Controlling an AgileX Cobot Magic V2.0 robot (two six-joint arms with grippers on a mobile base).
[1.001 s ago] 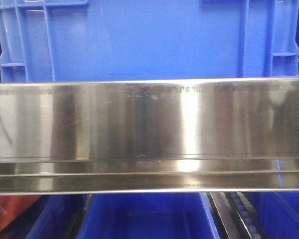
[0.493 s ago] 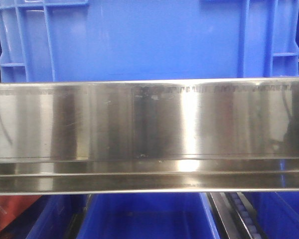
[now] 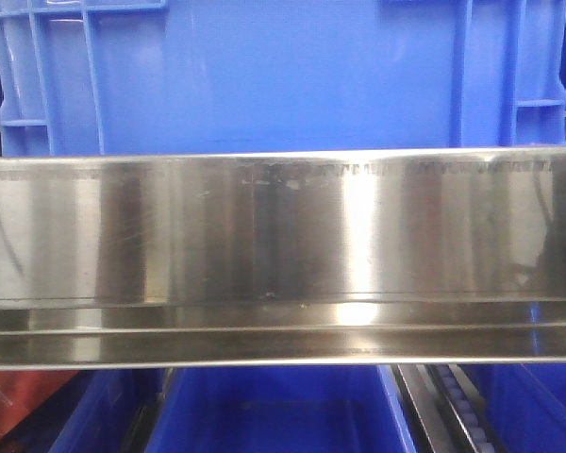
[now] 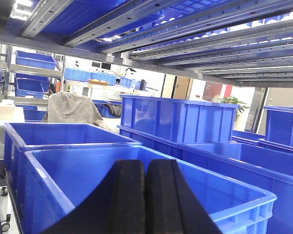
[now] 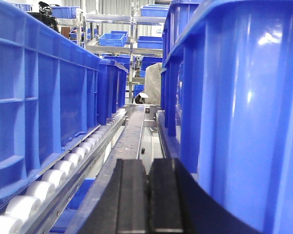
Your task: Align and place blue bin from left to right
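Currently, item one: the blue bin (image 3: pixel 274 75), large bright-blue crate, stands behind the steel rail (image 3: pixel 283 236) in the front view, nearly as wide as the frame, ribs near both corners

Item two: my left gripper (image 4: pixel 146 200), fingers pressed together, nothing between them, hovering above the open interior of a blue crate (image 4: pixel 244 195) on the rack

Item three: my right gripper (image 5: pixel 147 200), fingers almost shut with a thin gap, empty, low in the lane between a ribbed bin (image 5: pixel 39 97) on white rollers (image 5: pixel 58 175) and a smooth blue wall (image 5: pixel 244 107) just beside it

Step, as I judge: approach, bin not yet held. Next move calls for both arms to bear on opposite walls and shift it squarely rightward
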